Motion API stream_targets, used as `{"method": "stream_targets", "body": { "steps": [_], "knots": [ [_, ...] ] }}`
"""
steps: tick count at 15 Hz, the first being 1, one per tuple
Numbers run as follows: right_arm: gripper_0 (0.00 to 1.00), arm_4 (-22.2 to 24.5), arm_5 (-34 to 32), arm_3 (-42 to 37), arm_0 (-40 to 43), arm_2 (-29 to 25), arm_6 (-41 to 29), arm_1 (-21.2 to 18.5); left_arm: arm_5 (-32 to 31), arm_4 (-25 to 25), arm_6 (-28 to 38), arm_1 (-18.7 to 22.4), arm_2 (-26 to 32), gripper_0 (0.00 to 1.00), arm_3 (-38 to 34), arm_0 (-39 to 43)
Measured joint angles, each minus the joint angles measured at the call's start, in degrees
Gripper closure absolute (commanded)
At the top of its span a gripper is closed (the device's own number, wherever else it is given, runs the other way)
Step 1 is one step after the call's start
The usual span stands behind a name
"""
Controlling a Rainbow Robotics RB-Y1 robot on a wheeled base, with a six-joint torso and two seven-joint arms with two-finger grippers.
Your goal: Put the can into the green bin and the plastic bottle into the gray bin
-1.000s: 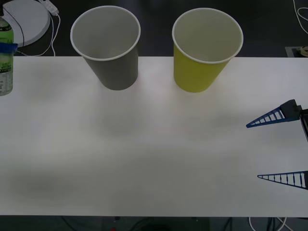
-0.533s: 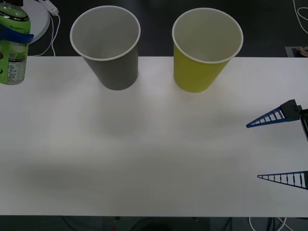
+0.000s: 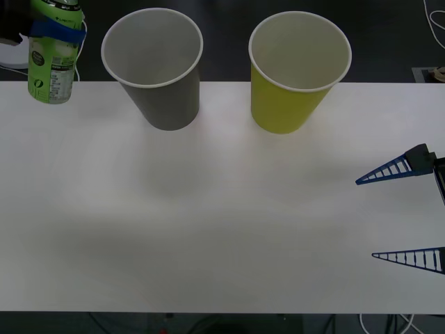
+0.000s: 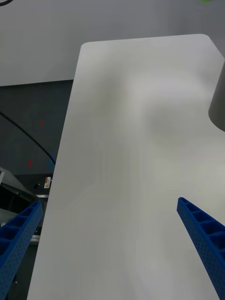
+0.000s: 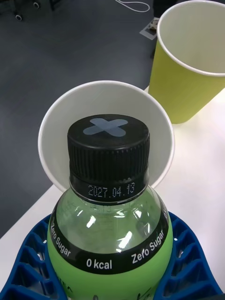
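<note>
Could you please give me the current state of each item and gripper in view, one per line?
plastic bottle: capped, upright, held above the table's far left corner.
left gripper: shut on the plastic bottle.
gray bin: upright, open-topped, nothing visible inside.
green bin: upright, open-topped, nothing visible inside.
right gripper: open, holding nothing, over the table's right edge.

I see the plastic bottle (image 5: 110,243) as bright green with a black cap (image 5: 108,152) bearing a pale grey cross, a black band with white lettering, and a green-white label. My blue ribbed fingers (image 5: 28,262) flank it. The gray bin (image 3: 156,76) is dark grey, the green bin (image 3: 292,83) yellow-green, both white-rimmed and pale inside. The table (image 3: 222,223) is white.
</note>
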Motion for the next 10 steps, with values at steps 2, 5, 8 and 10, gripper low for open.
{"method": "stream_targets", "body": {
  "steps": [2,5,8,10],
  "knots": [
    [0.0,0.0,0.0,0.0,0.0,0.0,0.0,0.0,0.0,-0.45,-0.5,-0.06,-4.02,1.0,2.76,-4.67],
    [0.0,0.0,0.0,0.0,0.0,0.0,0.0,0.0,-0.07,-0.72,-1.16,-0.24,-9.52,1.0,6.84,-11.14],
    [0.0,0.0,0.0,0.0,0.0,0.0,0.0,0.0,-3.21,-1.54,-1.79,-2.46,-11.5,1.0,11.63,-16.77],
    [0.0,0.0,0.0,0.0,0.0,0.0,0.0,0.0,-4.49,-2.74,-2.29,-4.46,-12.03,1.0,14.73,-19.59]
  ]
}}
